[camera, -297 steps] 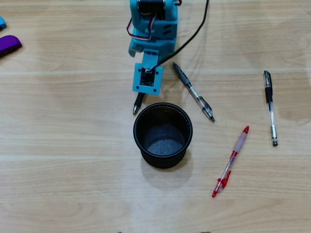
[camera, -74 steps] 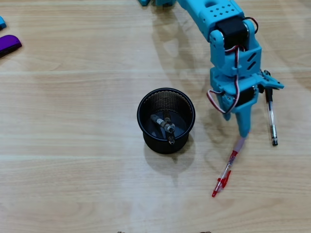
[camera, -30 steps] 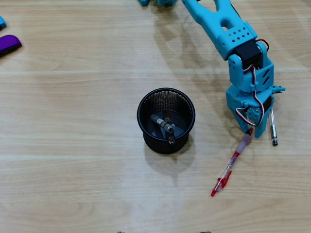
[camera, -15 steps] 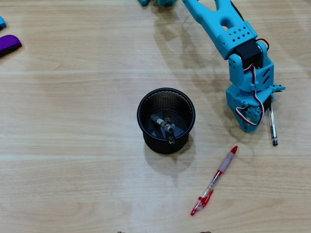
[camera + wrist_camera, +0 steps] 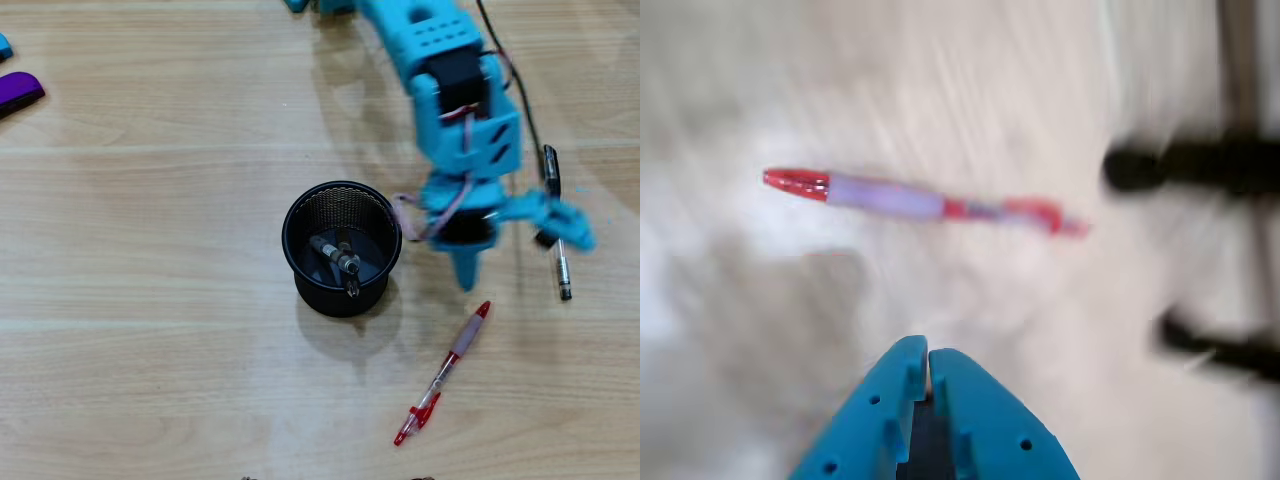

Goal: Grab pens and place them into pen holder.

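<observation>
**Red pen knocked aside, arm swung toward the cup**

Two pens that lay on the table ten seconds ago are now seen inside the pen holder [image 5: 342, 250]. The red pen [image 5: 442, 373] is shifted down and left from its earlier spot. The gripper [image 5: 466, 277] is moved left, off the black pen [image 5: 556, 226], its tips pressed together.
</observation>
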### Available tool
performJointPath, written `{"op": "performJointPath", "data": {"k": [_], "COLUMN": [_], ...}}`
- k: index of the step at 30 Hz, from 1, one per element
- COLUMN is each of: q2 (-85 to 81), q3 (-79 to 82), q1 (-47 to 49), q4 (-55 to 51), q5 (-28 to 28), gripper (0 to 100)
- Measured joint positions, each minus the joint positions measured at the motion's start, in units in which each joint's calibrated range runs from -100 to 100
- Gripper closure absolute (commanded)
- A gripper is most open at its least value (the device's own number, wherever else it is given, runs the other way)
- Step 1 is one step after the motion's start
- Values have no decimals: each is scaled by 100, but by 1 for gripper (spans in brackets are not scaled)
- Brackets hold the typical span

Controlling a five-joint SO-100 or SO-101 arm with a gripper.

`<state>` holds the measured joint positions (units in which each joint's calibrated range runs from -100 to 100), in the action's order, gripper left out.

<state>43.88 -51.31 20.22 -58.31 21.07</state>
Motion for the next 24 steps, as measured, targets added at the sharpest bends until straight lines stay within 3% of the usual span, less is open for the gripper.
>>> {"op": "performJointPath", "data": {"k": [5,8,14,18,24], "q2": [0,0,68,1058,2031], "q3": [9,-9,-345,-815,-1116], "q1": [203,363,566,625,633], "q4": [-870,-904,-155,1180,2059], "q5": [2686,3772,4606,5258,5519], "gripper": [81,80,82,82,83]}}
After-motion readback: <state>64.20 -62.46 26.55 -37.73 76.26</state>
